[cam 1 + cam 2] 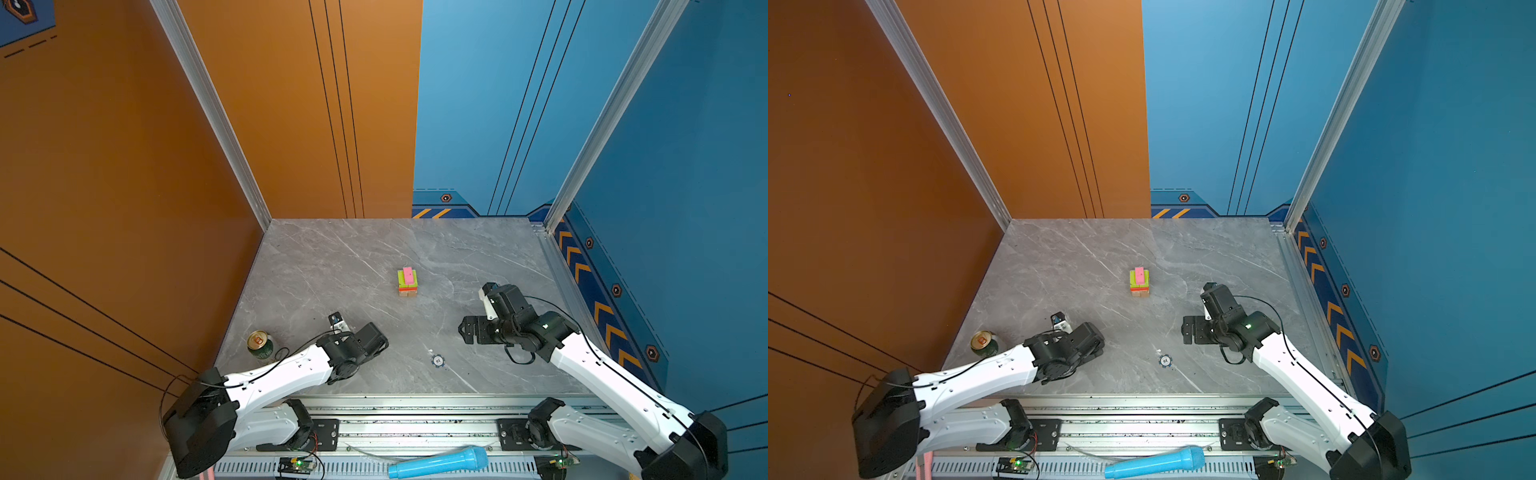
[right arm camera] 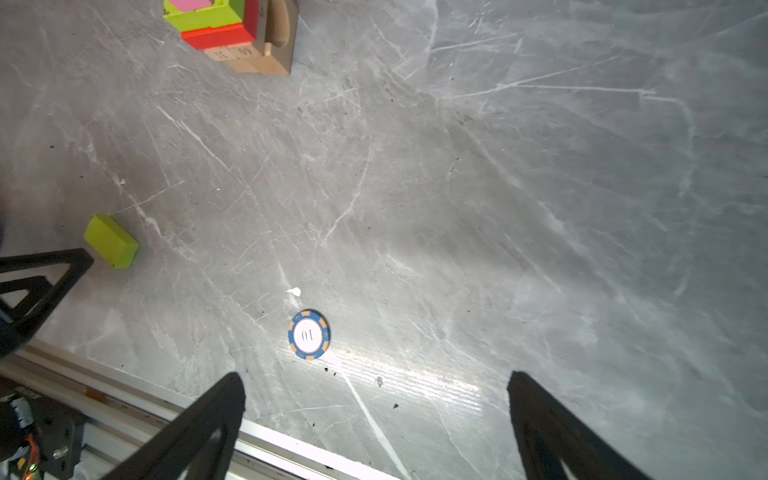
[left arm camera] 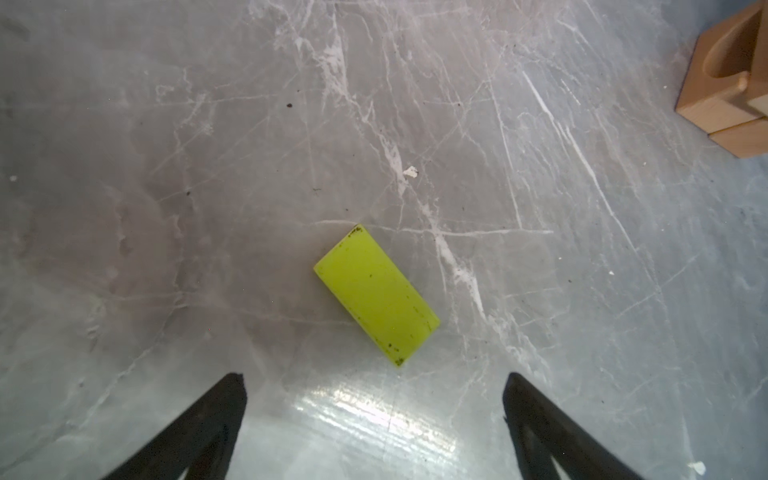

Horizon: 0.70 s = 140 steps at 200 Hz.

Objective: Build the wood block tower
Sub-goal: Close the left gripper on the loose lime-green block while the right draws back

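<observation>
Left wrist view: one loose lime green block [image 3: 376, 295] lies flat on its broad face on the grey marble table [image 3: 166, 166], just ahead of the left gripper [image 3: 374, 376]. The jaws are spread wide and hold nothing, and the block is not yet between the tips. This looks like a pre-grasp line-up for the next brick. The block's long axis runs slantwise to the line between the two fingertips, neither across it nor along it, so the wrist probably needs a turn to close on the narrow width. The top views hide this block under the left arm. The tower [image 1: 407, 282] stands mid-table in both top views, well apart from both arms, with room to come in from above. It has a tan base, then red and yellow edges, a lime layer, and a pink block [image 1: 1139, 275] on top. The pink block lies flat and centred, its long axis pointing from the front rail toward the back wall. Tan notched blocks [image 3: 723, 83] at the base show at the edge of the left wrist view. The right gripper [image 2: 375, 374] is also wide apart and empty, hanging near the blue-white poker chip [image 2: 309, 334], likely parked clear of the stack. The green drink can [image 1: 259, 345] sits near the left wall and a blue microphone [image 1: 438, 461] lies on the front rail, both unrelated to the build.
</observation>
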Tool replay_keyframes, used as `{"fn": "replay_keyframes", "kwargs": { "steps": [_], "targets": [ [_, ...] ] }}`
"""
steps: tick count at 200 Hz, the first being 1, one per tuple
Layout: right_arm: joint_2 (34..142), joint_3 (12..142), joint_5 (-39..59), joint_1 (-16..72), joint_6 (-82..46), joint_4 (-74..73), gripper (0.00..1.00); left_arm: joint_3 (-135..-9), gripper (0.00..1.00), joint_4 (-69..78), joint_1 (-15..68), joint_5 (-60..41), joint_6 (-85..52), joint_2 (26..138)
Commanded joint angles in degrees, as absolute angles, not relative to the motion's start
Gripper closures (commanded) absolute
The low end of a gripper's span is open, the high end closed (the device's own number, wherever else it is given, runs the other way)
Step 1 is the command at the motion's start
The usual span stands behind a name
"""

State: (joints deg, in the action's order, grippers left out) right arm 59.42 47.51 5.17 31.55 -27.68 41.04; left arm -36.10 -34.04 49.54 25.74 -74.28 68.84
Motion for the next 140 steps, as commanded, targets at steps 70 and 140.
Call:
{"fn": "replay_keyframes", "kwargs": {
  "steps": [70, 140],
  "targets": [
    [55.58, 43.46, 7.91, 30.67, -27.42, 37.28, 0.0, -38.7, 0.18, -33.06, 47.17, 28.23, -82.49, 76.85],
    [53.97, 43.06, 9.58, 30.23, -27.53, 36.65, 0.0, -42.57, 0.2, -33.11, 45.54, 27.97, -84.09, 84.16]
  ]
}}
